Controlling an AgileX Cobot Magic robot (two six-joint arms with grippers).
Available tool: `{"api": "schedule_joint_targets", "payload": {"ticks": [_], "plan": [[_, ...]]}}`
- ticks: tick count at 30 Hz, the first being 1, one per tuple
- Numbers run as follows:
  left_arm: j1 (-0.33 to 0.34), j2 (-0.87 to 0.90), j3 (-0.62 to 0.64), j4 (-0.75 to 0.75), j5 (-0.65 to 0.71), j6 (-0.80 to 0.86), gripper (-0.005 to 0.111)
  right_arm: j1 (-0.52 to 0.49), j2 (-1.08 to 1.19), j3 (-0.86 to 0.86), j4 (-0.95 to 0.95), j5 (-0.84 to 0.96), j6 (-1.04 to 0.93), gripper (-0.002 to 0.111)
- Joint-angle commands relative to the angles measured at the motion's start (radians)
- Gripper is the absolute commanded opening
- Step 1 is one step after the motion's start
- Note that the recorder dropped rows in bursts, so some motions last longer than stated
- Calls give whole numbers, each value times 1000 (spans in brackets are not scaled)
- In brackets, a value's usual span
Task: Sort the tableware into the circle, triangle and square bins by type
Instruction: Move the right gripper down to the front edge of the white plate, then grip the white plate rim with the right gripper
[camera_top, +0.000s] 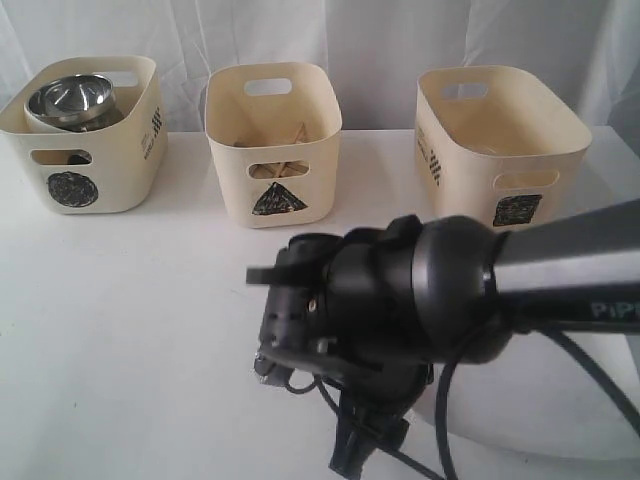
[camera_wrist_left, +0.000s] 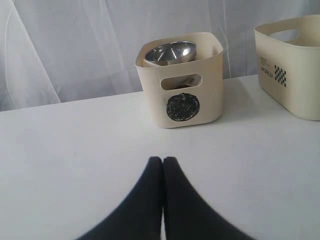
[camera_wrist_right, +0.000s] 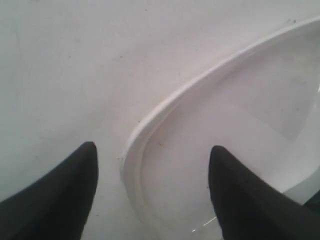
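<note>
while our right gripper (camera_wrist_right: 152, 146) stands with its jaws spread wide, we hold nothing in it: the plate (camera_wrist_right: 225, 125) rim runs between the fingers, one finger over the plate, the other over the table (camera_wrist_right: 75, 60). whether the fingers touch the plate we cannot tell. our left gripper (camera_wrist_left: 162, 159) has its jaws pressed together, empty, over the table. the circle bin (camera_wrist_left: 180, 85) stands well ahead of it, with a steel bowl (camera_wrist_left: 172, 52) inside.
</note>
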Motion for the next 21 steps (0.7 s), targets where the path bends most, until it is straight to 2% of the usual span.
{"api": "schedule_joint_targets", "payload": {"ticks": [1,5,9,21], "plan": [[1,-5,3,2,-7,-1,0,37,-17,87,-116,-45,144,60],[1,-5,3,2,-7,-1,0,42,-18,164,-116,-166,189,60],[1,-5,3,2,-7,-1,0,36,-18,215,-201,-259,289,60],[1,-5,3,2,-7,-1,0,-7,43,289,-305,-300,449,54]]}}
